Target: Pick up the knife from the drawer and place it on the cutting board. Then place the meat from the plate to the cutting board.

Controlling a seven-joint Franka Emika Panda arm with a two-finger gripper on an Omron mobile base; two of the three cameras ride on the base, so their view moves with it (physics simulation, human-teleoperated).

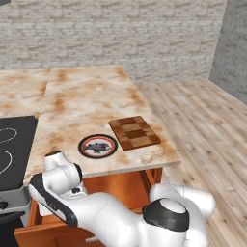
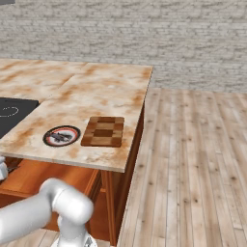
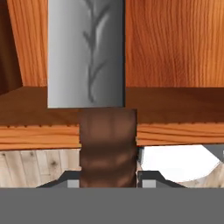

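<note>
knife [image 3: 94,83] was clamped at its handle by the gripper [image 3: 108,177] in the drawer [image 3: 175,52]; step one underway, a lift to the board [image 1: 134,132] was judged next.

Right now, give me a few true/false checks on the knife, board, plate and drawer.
1. The jaws are closed on the handle of the knife. True.
2. The knife already lies on the cutting board. False: the board is bare, and the knife is down at the drawer, in the grip.
3. The meat sits on the plate. True.
4. The plate is stacked on top of the cutting board. False: they lie side by side on the counter, close together.
5. The drawer is shut. False: it is pulled open below the counter edge, with the arm reaching down into it.
</note>
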